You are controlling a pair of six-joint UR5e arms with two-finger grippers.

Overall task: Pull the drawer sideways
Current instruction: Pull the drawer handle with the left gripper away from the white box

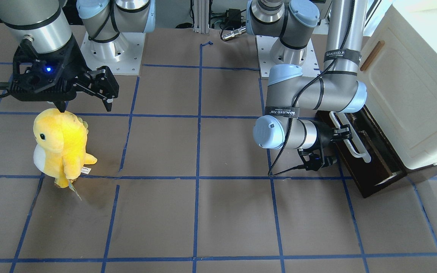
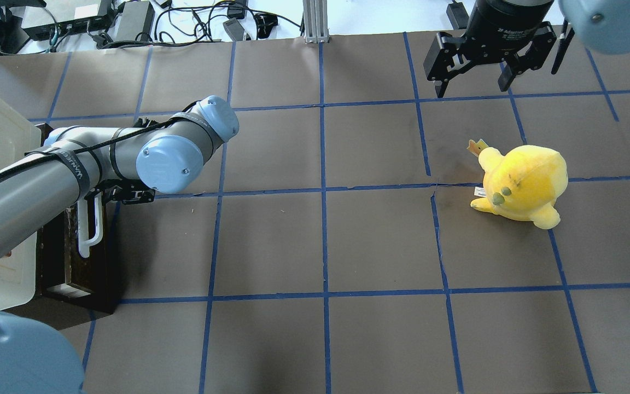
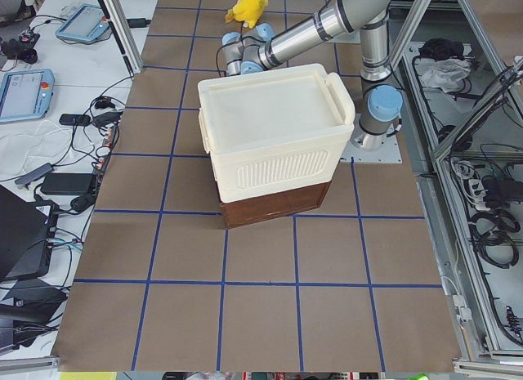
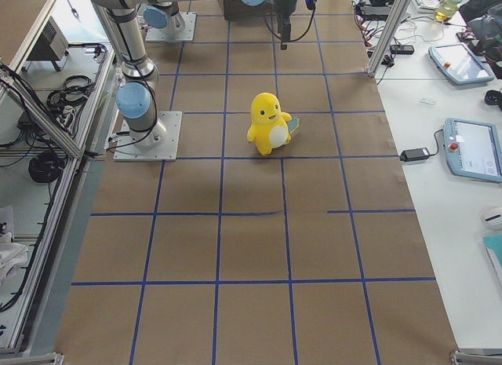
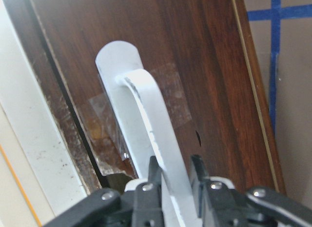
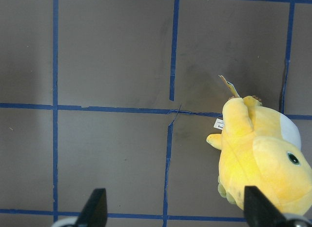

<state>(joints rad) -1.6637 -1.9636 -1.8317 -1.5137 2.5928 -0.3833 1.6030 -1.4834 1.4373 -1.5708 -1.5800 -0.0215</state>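
Note:
The drawer has a dark brown wooden front and a long white bar handle. It sits at the base of the cream cabinet and stands slightly out, with a gap behind the front. My left gripper is shut on the handle; in the left wrist view its fingers pinch the white bar against the brown front. In the overhead view the left arm covers most of the handle. My right gripper is open and empty, high above the table far from the drawer.
A yellow plush toy stands on the brown, blue-taped table below my right gripper, and shows in its wrist view. The cabinet door has a small brown wooden handle.

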